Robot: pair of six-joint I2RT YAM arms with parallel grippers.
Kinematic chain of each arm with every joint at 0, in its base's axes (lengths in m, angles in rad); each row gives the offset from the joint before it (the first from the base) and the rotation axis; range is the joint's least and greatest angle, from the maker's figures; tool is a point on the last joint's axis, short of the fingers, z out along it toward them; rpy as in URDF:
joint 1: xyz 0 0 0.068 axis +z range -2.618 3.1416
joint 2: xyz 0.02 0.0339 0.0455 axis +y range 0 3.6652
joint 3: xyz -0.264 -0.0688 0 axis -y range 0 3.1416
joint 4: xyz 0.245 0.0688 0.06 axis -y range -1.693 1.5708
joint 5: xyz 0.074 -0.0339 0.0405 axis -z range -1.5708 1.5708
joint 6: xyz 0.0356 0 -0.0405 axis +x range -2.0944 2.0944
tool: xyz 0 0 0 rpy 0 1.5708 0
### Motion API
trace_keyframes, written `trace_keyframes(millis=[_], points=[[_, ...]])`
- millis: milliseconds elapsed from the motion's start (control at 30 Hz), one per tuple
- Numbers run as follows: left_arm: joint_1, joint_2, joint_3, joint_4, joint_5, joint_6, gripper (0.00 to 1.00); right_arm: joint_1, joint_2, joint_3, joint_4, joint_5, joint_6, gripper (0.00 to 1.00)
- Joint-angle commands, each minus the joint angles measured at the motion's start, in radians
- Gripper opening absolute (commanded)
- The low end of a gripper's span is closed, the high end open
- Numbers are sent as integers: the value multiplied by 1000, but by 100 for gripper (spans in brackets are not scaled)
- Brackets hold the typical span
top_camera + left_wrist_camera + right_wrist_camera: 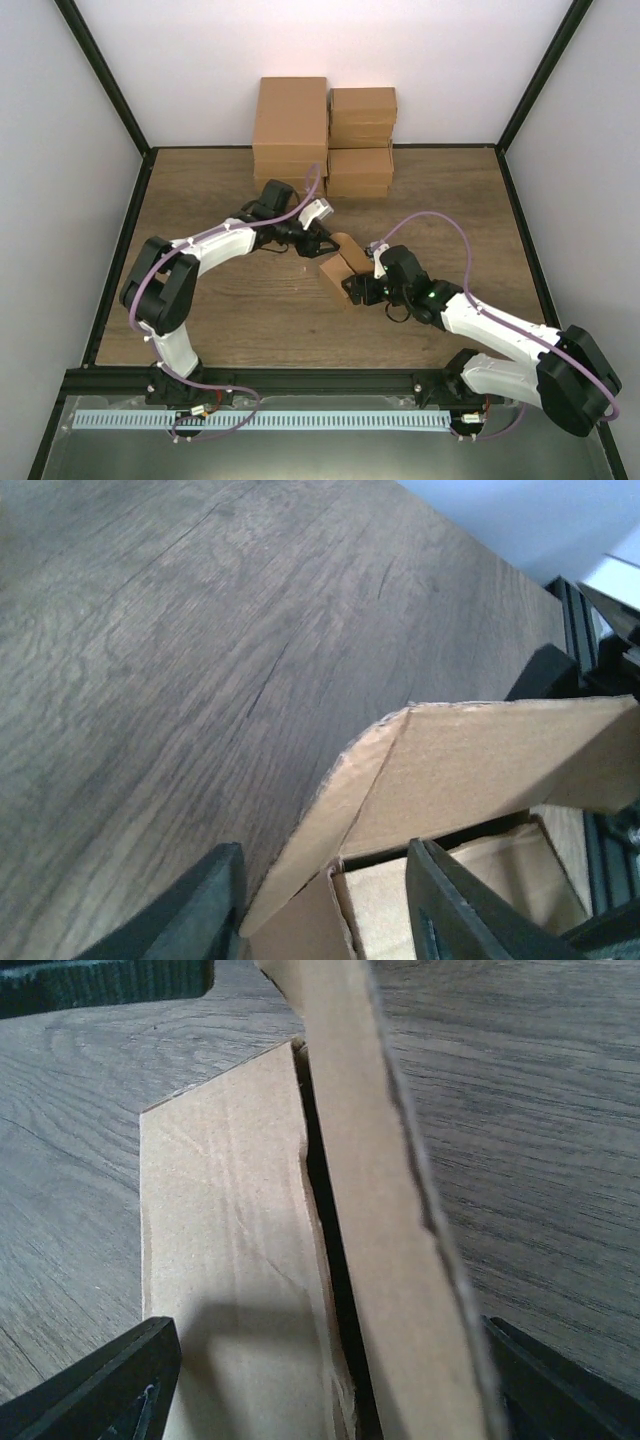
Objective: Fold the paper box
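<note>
Box: mid-table, between both claws; body erected, lid flap raised, untucked. Right claw: wide, seemingly pressed on both box sides. Left claw: astride side flap; whether pinching, cannot tell. Remaining, by judgement: tuck flaps, close lid

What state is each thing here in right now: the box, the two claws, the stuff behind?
paper box: half folded, one flap open
right gripper: closed on the paper box's sides
left gripper: fingers astride a box flap, grip unclear
stacked cartons: closed, piled at the back
</note>
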Motion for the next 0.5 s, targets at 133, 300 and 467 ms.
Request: trace_keyframes(millis=[133,300,467], points=[[-19,-23,-19,53,-100,-20,30,-11,-2,43,-12,8,-4,78],[-35,-76,-79,104,-147,-65,32,-12,1,43,-14,15,1,75],[-62,-91,-71,89,-160,-59,36,-14,6,45,-14,14,-4,74]])
